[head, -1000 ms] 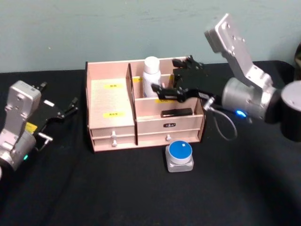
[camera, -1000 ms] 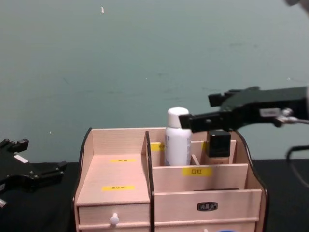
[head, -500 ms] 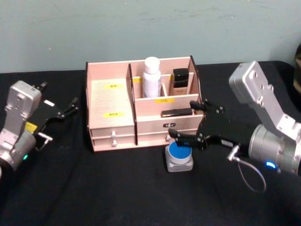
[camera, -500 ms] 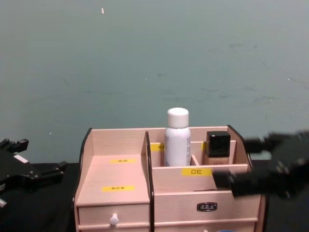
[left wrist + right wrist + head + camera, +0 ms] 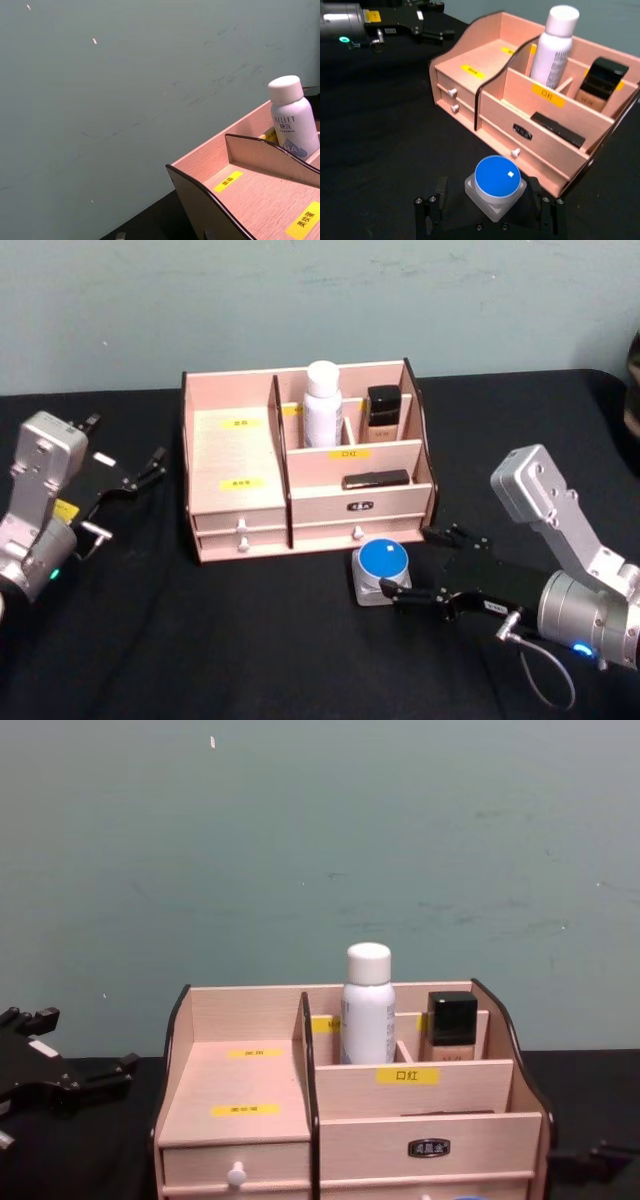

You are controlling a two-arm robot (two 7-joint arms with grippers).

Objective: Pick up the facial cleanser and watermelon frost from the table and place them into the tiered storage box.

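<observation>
While blue-lidded jar (image 5: 383, 560) sits lid-up before tiered storage box (image 5: 235, 452), right gripper (image 5: 408, 561), jaws open, flanking it

left gripper (image 5: 127, 438): black, yellow label | right gripper (image 5: 408, 561): black, grey cable loop (blue light)

One organiser (image 5: 235, 455), two bottles (image 5: 322, 405) (image 5: 382, 412), one jar (image 5: 381, 570)

The right gripper (image 5: 412, 562) reaches low and forward, jaws spread wide; the left gripper (image 5: 122, 448) rests parked, jaws apart.
</observation>
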